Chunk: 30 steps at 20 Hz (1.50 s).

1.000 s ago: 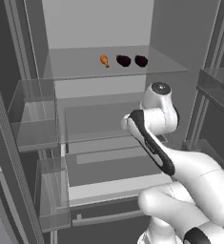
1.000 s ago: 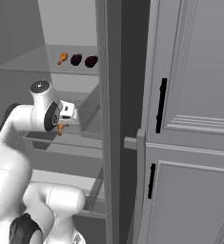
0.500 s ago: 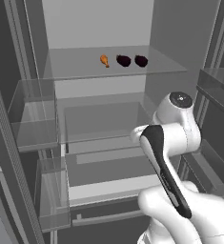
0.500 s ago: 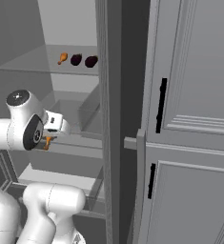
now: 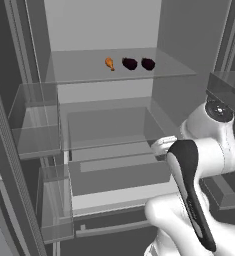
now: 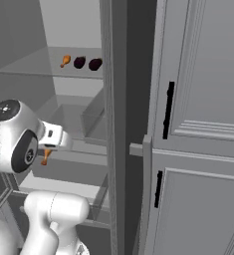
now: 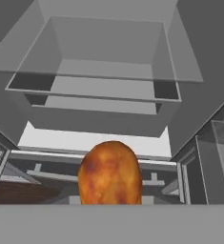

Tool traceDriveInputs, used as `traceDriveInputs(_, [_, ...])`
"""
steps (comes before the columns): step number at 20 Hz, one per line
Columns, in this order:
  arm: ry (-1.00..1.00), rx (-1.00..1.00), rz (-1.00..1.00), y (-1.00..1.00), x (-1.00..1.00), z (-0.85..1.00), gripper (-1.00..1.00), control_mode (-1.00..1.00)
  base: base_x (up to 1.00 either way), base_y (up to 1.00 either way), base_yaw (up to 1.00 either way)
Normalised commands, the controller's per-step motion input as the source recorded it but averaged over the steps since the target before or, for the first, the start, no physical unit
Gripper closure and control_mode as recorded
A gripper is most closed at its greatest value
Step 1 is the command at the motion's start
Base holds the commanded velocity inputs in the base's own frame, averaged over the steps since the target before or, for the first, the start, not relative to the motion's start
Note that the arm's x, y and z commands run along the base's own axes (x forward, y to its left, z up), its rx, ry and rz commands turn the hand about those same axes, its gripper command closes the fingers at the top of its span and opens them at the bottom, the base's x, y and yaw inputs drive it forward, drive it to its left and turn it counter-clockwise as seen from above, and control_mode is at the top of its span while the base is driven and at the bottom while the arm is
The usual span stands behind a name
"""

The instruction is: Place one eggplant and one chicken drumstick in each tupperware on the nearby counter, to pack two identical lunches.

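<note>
A browned chicken drumstick (image 7: 111, 174) sits close before the hand camera, and my gripper (image 6: 48, 148) is shut on it. From the right base view this drumstick (image 6: 46, 157) hangs under the hand, in front of the open fridge's drawers. Another chicken drumstick (image 5: 109, 63) lies on the upper glass shelf (image 5: 79, 70), with two dark purple eggplants (image 5: 129, 63) (image 5: 148, 64) beside it on the right. These also appear from the right: drumstick (image 6: 65, 61), eggplants (image 6: 79, 62) (image 6: 95, 64). The tupperware and the counter are out of view.
The fridge stands open with clear drawers (image 5: 114, 130) below the shelf and door bins (image 5: 34, 120) at the left. To the right rises the fridge's edge (image 6: 116, 124), then grey panelled cabinet doors (image 6: 203, 124) with black handles (image 6: 167, 109).
The arm has drawn back from the fridge and lowered, carrying the held drumstick with it. The food on the upper shelf has not moved.
</note>
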Motion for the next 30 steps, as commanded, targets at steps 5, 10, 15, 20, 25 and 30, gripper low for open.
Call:
traceDriveInputs(5, [0.0,0.01,-0.01,-0.06,-0.86,0.27,1.0,-1.0,0.0,0.0,0.0])
traceDriveInputs(10, [0.0,0.0,0.0,0.0,-0.02,0.0,1.0,-1.0,0.0,0.0,0.0])
traceDriveInputs(15, [0.0,0.0,0.0,0.0,-0.12,0.0,1.0,1.0,-0.13,0.0,0.0])
traceDriveInputs(20, [0.0,0.0,0.0,0.0,0.0,0.0,1.0,1.0,-0.95,0.0,-0.05])
traceDriveInputs(25, [0.0,0.0,0.0,0.0,0.0,0.0,1.0,1.0,-1.0,0.0,-0.09])
traceDriveInputs(30, [0.0,0.0,0.0,0.0,0.0,0.0,1.0,1.0,-0.83,0.0,-0.13])
